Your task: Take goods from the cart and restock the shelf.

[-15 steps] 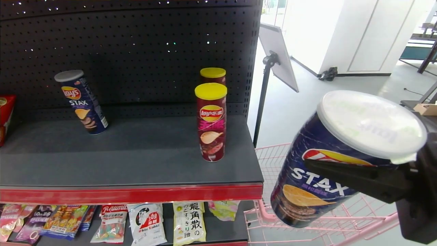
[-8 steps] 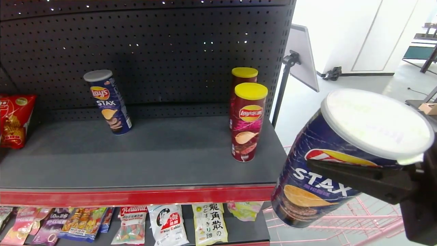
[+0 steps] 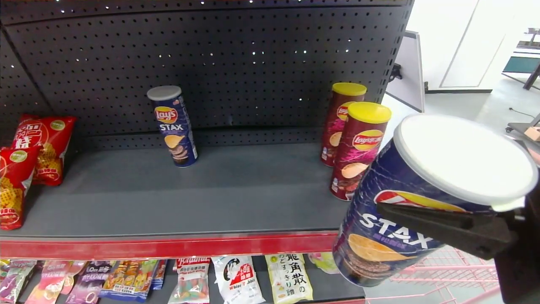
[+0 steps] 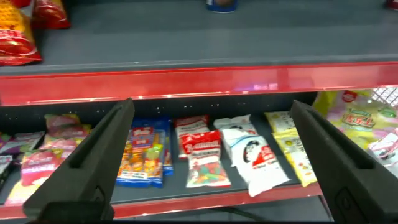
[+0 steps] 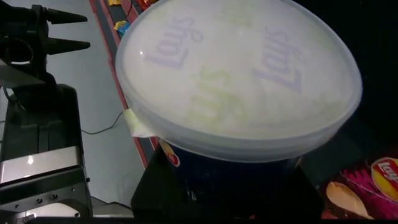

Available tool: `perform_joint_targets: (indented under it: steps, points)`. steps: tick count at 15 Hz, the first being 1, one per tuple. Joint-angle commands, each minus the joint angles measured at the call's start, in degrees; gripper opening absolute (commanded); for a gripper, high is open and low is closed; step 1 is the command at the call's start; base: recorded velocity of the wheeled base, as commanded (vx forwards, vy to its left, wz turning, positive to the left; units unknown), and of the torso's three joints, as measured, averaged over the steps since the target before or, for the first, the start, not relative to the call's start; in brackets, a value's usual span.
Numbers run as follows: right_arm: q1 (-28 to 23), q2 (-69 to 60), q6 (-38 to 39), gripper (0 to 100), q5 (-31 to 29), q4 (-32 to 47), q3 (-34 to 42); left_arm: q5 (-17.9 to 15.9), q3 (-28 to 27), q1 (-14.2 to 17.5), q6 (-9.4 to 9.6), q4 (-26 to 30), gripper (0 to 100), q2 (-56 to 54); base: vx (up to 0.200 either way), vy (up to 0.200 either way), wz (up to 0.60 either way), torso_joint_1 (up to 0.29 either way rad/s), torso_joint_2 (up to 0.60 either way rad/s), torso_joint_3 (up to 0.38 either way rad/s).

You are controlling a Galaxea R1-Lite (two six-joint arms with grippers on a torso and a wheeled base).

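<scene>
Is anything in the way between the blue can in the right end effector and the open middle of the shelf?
Yes. Two red cans stand at the shelf's right end, between the held blue can and the bare middle. Over the front edge, nothing visible blocks it.

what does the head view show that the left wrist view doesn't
Head view adds: the blue can held in the right gripper, two red cans at the right end of the shelf, the pink cart. Left wrist view adds: the left gripper, fingers open. Shared: the shelf with its red edge, the snack bags below, the red chip bags, the second blue can standing on the shelf.
</scene>
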Motion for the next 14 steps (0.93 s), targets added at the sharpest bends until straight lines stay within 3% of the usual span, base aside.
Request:
perform_joint_targets:
  steps: [1,14]
  points:
    - [0.1,0.0,0.0,0,0.0,-0.1,0.1,0.0,0.0,0.0,-0.04,0.0,100,0.1,0.000,0.200,0.00,0.002,-0.01,0.007]
    - [0.1,-0.2,0.0,0,0.1,-0.1,0.6,0.0,0.0,0.0,-0.04,0.0,100,0.1,0.000,0.200,0.00,0.002,0.00,0.005]
